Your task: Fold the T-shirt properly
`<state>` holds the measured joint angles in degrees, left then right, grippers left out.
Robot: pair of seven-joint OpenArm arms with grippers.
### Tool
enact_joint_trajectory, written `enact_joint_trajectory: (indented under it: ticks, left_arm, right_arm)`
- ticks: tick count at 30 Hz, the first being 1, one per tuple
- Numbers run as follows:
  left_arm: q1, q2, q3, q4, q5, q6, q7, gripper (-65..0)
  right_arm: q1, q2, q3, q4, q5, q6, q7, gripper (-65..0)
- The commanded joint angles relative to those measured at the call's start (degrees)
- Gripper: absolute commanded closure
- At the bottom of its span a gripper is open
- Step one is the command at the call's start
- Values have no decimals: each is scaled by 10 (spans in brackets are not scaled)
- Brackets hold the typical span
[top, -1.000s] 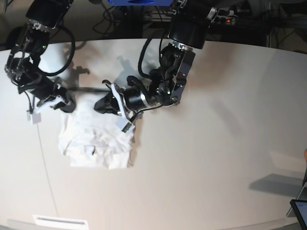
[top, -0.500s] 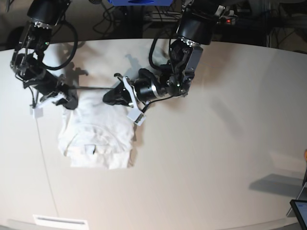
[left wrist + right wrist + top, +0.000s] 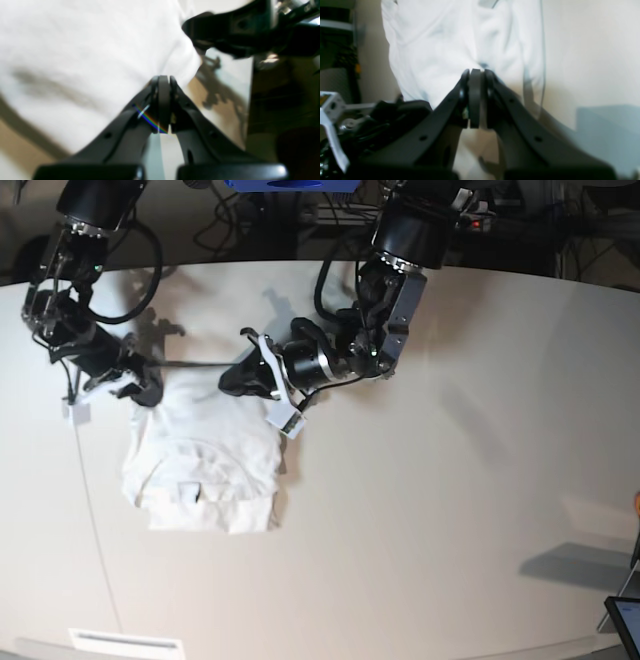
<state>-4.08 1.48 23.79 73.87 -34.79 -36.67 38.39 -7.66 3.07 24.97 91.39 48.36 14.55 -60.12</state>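
On the table, left half of the base view, lies the shirt, white, wrinkled, already folded into a rough rectangle w/ its lower edge nearest the camera. Its top edge is pulled taut between both grippers, so the fabric narrows slightly toward the top.

Left gripper sits at the shirt's top corner on the view's right side; arm reaches in from the top centre, bent at the wrist, pointing left. Wrist cam: left gripper has its jaws pressed together, pinching the white cloth at the tips, fabric bunching right at the pinch. View is blurry, but no gap shows betw. the fingers.

Right gripper is at the opposite top corner, arm coming down from the top-left. Wrist cam: right gripper is likewise clamped tight on a fold of the shirt, creases radiating from the grip point. Fingers touch the cloth; bare table shows to the right of it.

Both grippers are raised above the table, well apart, w/ the shirt's top edge spanning betw. them.
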Motion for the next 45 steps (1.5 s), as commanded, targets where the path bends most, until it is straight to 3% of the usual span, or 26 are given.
enact_joint_trajectory:
  ticks: [1, 8, 13, 19, 23, 28, 33, 40, 45]
  left_arm:
    - [-4, -1, -3, 36, -1, 8, -2, 0]
    - [-16, 1, -2, 181, -2, 67, 22, 0]
    - [-55, 24, -1, 184, -2, 95, 22, 0]
    - [-118, 54, -3, 39, 0, 97, 18, 0]
    - [-129, 59, 3, -40, 2, 97, -5, 0]
    - [-119, 52, 5, -82, 3, 95, -23, 0]
    - [-102, 27, 5, -93, 3, 95, -41, 0]
    - [-92, 9, 5, -86, 1, 95, -44, 0]
    - [-83, -4, -4, -12, -1, 96, -40, 0]
  right_arm:
    - [4, 5, 1, 39, 12, 5, 6, -36]
    - [11, 6, 5, 136, 12, 4, -17, -36]
    - [53, 8, 5, 124, 8, 4, -21, -36]
    - [104, 8, 5, 22, 7, 4, -17, -36]
    - [108, 8, 5, -33, 7, 4, -4, -36]
    - [96, 30, 3, -62, 8, 4, 29, -36]
    - [90, 51, 6, -90, 9, 6, 37, -36]
    - [87, 51, 1, -90, 11, 6, 53, -36]
    - [88, 53, 5, -45, 12, 5, 52, -36]
